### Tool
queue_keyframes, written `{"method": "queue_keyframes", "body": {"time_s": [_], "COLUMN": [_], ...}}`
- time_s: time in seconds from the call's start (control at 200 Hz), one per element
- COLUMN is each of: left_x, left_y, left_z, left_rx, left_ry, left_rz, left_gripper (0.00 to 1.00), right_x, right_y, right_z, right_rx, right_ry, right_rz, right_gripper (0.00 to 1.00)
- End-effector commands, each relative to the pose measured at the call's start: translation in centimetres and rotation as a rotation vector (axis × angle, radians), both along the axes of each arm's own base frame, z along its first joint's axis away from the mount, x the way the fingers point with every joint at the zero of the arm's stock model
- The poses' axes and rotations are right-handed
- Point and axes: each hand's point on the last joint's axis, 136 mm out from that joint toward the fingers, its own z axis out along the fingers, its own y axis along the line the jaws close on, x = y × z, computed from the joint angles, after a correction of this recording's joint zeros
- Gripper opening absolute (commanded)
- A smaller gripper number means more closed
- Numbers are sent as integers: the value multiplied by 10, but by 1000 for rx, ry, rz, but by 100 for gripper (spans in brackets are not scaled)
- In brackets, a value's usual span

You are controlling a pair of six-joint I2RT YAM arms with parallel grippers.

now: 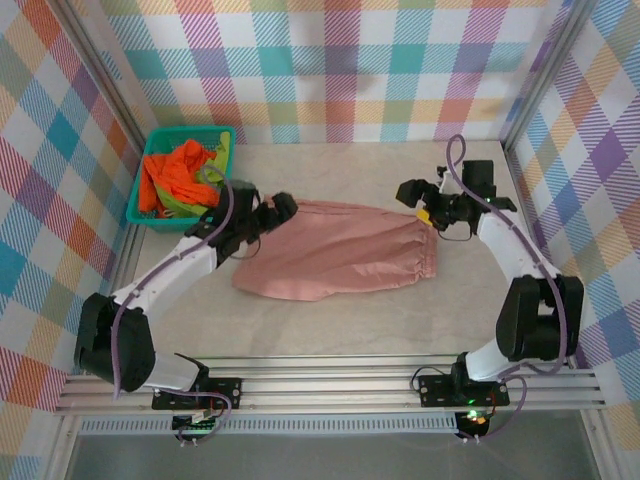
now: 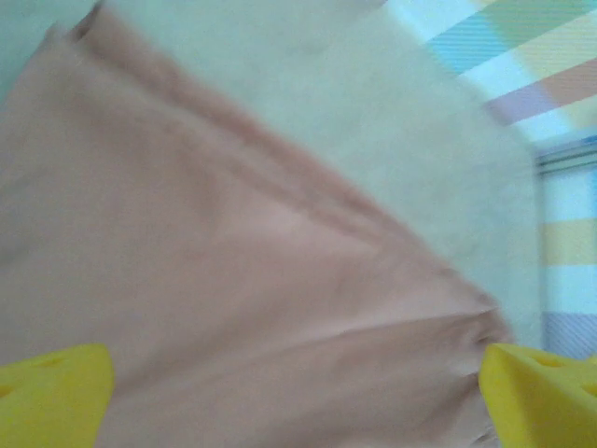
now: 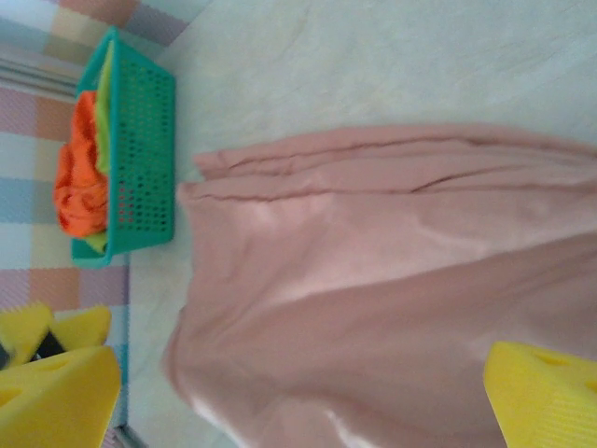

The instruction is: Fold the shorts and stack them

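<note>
The dusty pink shorts (image 1: 340, 255) lie spread flat across the middle of the table, gathered waist toward the right. My left gripper (image 1: 278, 208) hovers over their upper left edge, open, its yellow fingertips wide apart above the pink fabric (image 2: 233, 280). My right gripper (image 1: 418, 195) is open above the upper right corner near the waistband, with pink cloth (image 3: 373, 280) below its spread fingers. The bright orange shorts (image 1: 175, 170) and the lime green shorts (image 1: 208, 176) sit crumpled together in the basket.
The teal mesh basket (image 1: 190, 131) stands at the back left corner, also seen in the right wrist view as the basket (image 3: 145, 140). Plaid walls close in the table on three sides. Bare tabletop lies in front of the pink shorts.
</note>
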Motion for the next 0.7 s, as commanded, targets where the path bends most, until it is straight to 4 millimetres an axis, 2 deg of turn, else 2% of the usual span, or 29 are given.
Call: {"method": "queue_keyframes", "body": {"time_s": [0.0, 0.06, 0.185, 0.37, 0.495, 0.595, 0.695], "left_x": [24, 38, 61, 83, 90, 90, 85], "left_y": [-16, -22, -25, -2, 20, 36, 42], "left_z": [-8, -15, -50, -107, -142, -155, -155], "left_rx": [28, 27, 44, 100, 130, 141, 137], "left_ry": [8, 5, 38, 82, 132, 156, 152], "left_rz": [-59, -65, -52, 30, 86, 119, 127], "left_gripper": [100, 100, 100, 100, 100, 100, 100], "right_x": [-24, -32, -46, -63, -71, -75, -75], "right_y": [7, 9, 6, -8, -13, -18, -20], "right_z": [-44, -58, -89, -132, -149, -156, -155], "right_rx": [79, 89, 67, -9, -5, -18, -20], "right_ry": [174, 223, 312, 423, 486, 508, 493], "right_rz": [-9, -5, -6, -38, -43, -49, -46], "right_gripper": [99, 100, 99, 99, 99, 99, 99]}}
